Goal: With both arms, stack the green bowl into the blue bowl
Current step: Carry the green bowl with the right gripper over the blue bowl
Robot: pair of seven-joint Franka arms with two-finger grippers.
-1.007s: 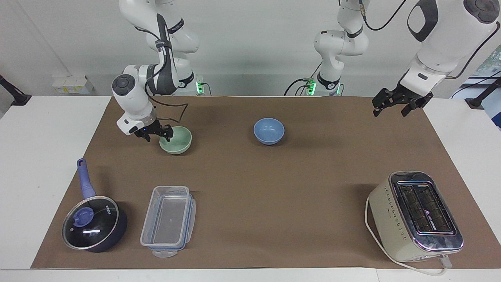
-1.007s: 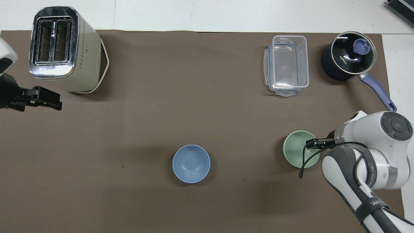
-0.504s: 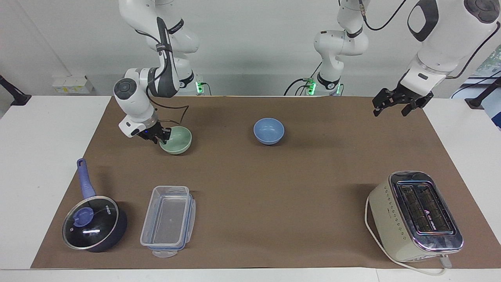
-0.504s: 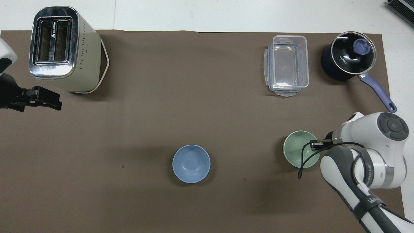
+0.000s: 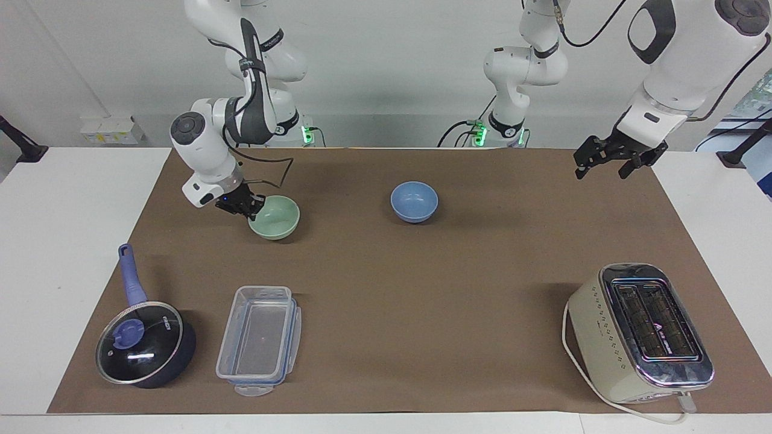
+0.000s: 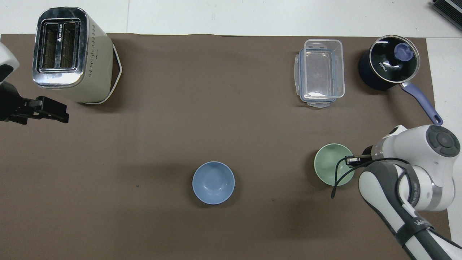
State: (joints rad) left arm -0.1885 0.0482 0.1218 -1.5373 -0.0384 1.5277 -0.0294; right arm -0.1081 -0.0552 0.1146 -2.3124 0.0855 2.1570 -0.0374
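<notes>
Facing view: right end effector [image 5: 248, 205] is pinching the rim of the small round pale mint-green matte bowl [image 5: 275, 217], on the side toward the right arm's end of the bench [image 5: 386, 313]. That bowl is sitting level, still on the brown mat. The small round periwinkle-blue matte bowl [image 5: 414, 202] is resting upright mid-mat, well apart from the green bowl, toward the left arm's end and slightly nearer to the robots. So the carry will run sideways along the bench, toward the left arm. Left end effector [image 5: 610, 159] is hanging spread over the mat's corner at its own end, waiting.

Overhead view: right end effector [image 6: 353, 159] is gripping the green bowl [image 6: 330, 164] at the rim. The blue bowl [image 6: 213, 182] is lying beside it, a little nearer to the robots. Left end effector [image 6: 50, 110] is hovering just beside the cream two-slot metal toaster [image 6: 72, 54]. The right arm is clearly nearer both bowls. Bowls are round, so no long axis matters; only centring over the blue one.
</notes>
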